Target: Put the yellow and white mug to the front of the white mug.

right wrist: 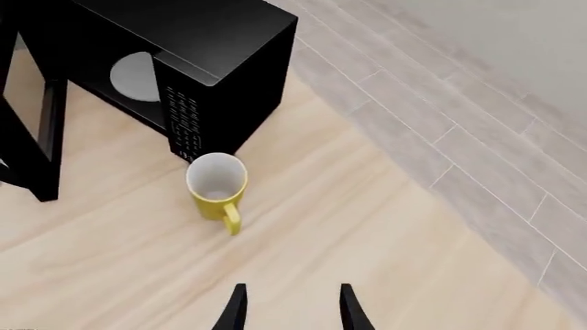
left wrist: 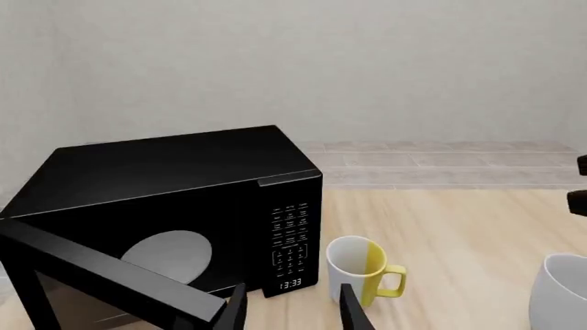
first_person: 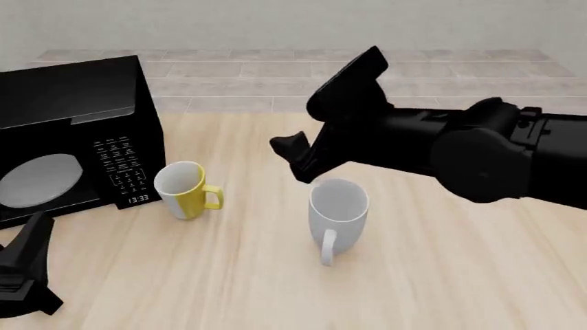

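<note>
A boxy black microwave oven (first_person: 69, 130) with a keypad and a lit clock reading 13:33 stands at the far left of the tabletop (first_person: 229, 275). Its glass door (left wrist: 101, 271) hangs open, and a pale round turntable (first_person: 37, 180) shows inside. The small yellow mug with a white inside (first_person: 183, 189) stands upright just beside the microwave's keypad corner, near but not touching it, its yellow handle pointing right in the front view. The larger plain white mug (first_person: 337, 210) stands upright to its right, well apart, with its loop handle turned toward the camera.

The tabletop is light wood with a fine grain. Beyond its far edge lies a floor of pale beige tiles (first_person: 238, 72), then a plain off-white wall (first_person: 293, 20).

The right tool (right wrist: 289, 309) hangs in the air above and just behind the white mug, on a bulky black arm reaching in from the right. Its two dark fingers stand apart at a moderate width with nothing between them, pointing down toward the yellow mug. The left tool (left wrist: 291, 309) sits low at the near left by the microwave door, fingers likewise apart and gripping nothing.
</note>
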Available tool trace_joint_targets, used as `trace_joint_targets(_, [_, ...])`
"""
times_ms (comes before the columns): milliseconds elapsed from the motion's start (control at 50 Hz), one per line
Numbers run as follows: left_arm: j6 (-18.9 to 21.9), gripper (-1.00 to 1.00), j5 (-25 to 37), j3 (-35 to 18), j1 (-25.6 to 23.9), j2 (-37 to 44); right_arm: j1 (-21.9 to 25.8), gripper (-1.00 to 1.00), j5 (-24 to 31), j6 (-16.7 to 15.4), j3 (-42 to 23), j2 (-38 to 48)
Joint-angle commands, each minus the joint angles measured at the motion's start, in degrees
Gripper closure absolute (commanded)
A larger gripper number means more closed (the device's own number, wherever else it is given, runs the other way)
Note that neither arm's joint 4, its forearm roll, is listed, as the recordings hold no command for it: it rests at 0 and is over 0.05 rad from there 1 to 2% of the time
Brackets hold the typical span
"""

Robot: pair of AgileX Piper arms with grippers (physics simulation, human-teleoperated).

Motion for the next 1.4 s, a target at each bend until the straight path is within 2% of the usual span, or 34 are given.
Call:
trace_joint_targets(20, [0.0,-1.0,0.0,0.0,0.0,0.0,2.76,-1.0,1.28,-0.64,-3.95,4.5])
trace_joint_targets(520, [0.0,-1.0,0.0,0.0,0.01,0.0,5.13,-1.0,-0.97,-2.16,-9.84,15.8])
trace_joint_targets(960, [0.0,-1.0,0.0,0.0,0.01,0.0,7.76,-1.0,-2.58,-1.28,-14.9,26.07])
trace_joint_targets(1100, [0.0,-1.0,0.0,0.0,0.0,0.0,7.6,-1.0,-2.57,-1.53,-17.36,29.16])
trace_joint_targets(1220, [0.0,-1.0,0.0,0.0,0.0,0.0,7.22,-1.0,-2.05,-3.15,-20.2,32.81])
trace_joint_targets(1400, [0.0,-1.0,0.0,0.0,0.01,0.0,6.59,-1.0,-3.4,-3.56,-21.51,35.4])
